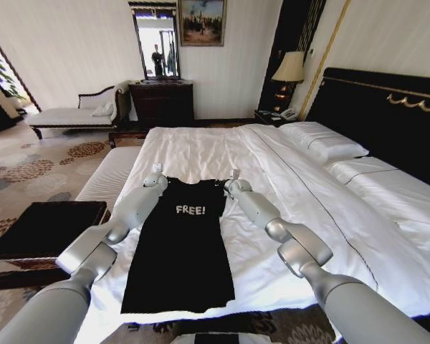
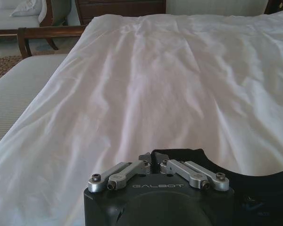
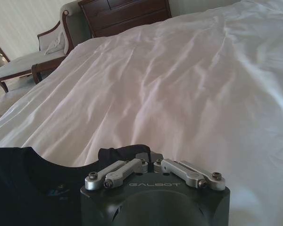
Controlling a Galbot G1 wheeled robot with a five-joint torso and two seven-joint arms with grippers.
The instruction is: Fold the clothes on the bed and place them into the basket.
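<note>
Flat on the bed (image 1: 201,154) lies the black T-shirt (image 1: 179,258), a long, narrowed rectangle of soft matte cloth with white "FREE!" lettering across the chest, its hem toward the foot edge nearest the robot and its collar toward the middle of the mattress. The white duvet beneath it is smooth cotton with shallow creases and soft folds running toward the far side. A tall black headboard (image 1: 387,107) with gold trim stands along the right, with white pillows (image 1: 322,140) before it.

Both arms reach forward over the shirt. The left end effector (image 1: 156,174) sits at the shirt's left shoulder corner; in the left wrist view (image 2: 155,162) its metal fingers (image 2: 127,172) are drawn together on the black fabric edge, pinching it. The right end effector (image 1: 233,179) sits at the right shoulder corner; in the right wrist view (image 3: 148,160) its fingers (image 3: 120,170) are likewise closed on a bunched bit of black cloth.

Beyond the two corners the duvet stretches wide and bare toward the far edge. Off the bed's left side stands a long white-cushioned bench (image 1: 111,175), and nearer the robot the dark-topped basket (image 1: 46,229) rests on the patterned carpet (image 1: 29,165).
</note>
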